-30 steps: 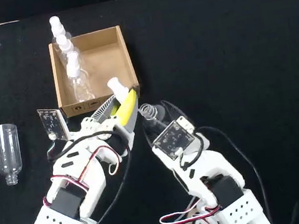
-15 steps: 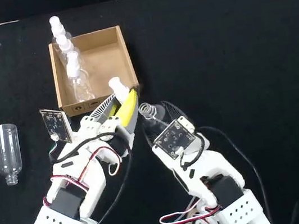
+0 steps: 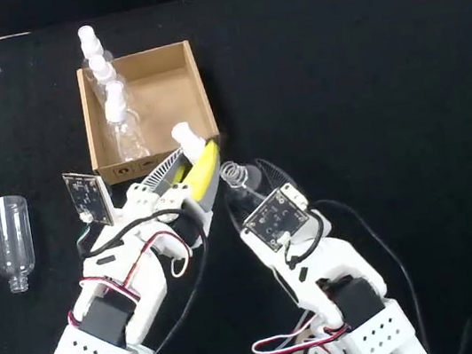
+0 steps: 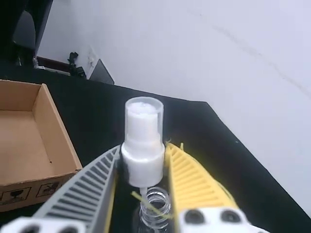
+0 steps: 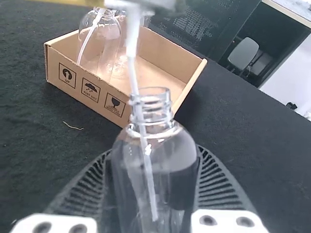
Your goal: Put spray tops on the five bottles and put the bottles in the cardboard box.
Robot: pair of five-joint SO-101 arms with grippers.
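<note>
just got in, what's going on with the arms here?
The left gripper holds a spray top over the bottle clamped in the right gripper, beside the cardboard box. The top's tube is in the neck, but the top isn't seated. Three capped bottles are in the box; one bare bottle lies on the table.

White spray top (image 4: 142, 145), clear bottle (image 5: 153, 165), brown cardboard box (image 3: 171, 97), black table (image 3: 364, 76).

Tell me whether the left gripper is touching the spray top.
Touching. The left wrist view shows the left gripper with its grey and yellow jaws pressed against opposite sides of the spray top.
</note>
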